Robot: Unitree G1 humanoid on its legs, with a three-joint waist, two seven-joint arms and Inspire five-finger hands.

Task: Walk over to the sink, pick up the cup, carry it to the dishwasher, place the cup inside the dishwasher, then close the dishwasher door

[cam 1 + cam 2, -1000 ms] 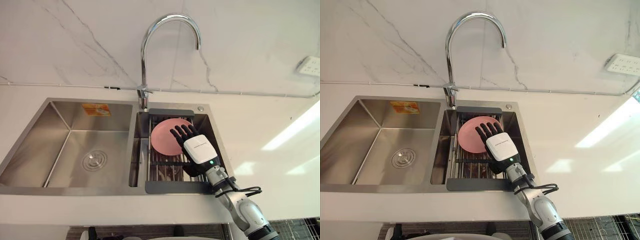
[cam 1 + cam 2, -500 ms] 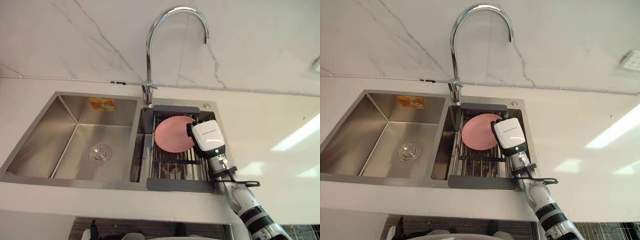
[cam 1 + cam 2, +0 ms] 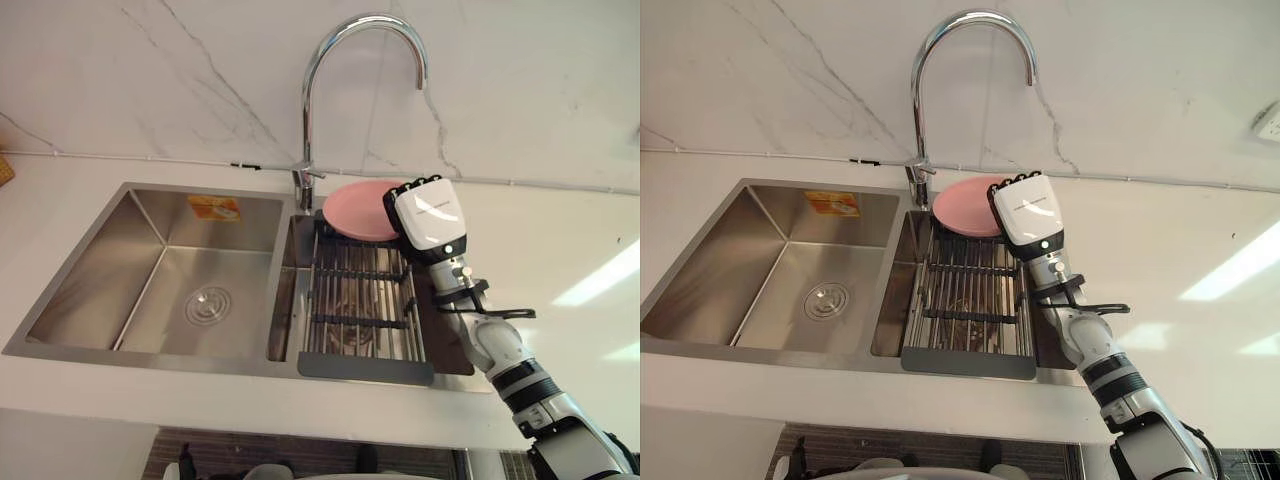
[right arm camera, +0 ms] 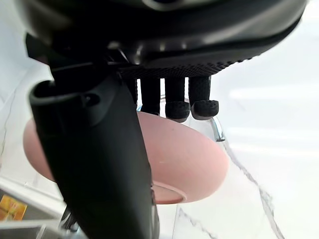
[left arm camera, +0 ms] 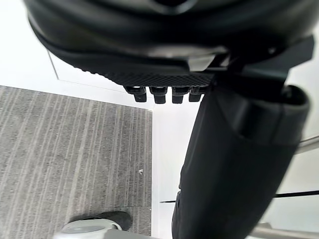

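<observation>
Where right hand [image 3: 430,215] grips, smooth pink dish [image 3: 355,210] curves.

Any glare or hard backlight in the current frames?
Left eye view: bright streaks on the counter right of the sink, specular highlights along the faucet. Right wrist view: right hand is a dark silhouette against a bright background; dish lit evenly. Left wrist view: left hand likewise dark against white.

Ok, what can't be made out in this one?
Pink plate: its right part is hidden behind the right hand in the eye views.
Under the rack: the bars hide what lies in the basin, eye views.
Dishwasher: the bottom edge cuts off the space below the counter, eye views.
Left hand: its bulk blocks much of the left wrist view.
</observation>
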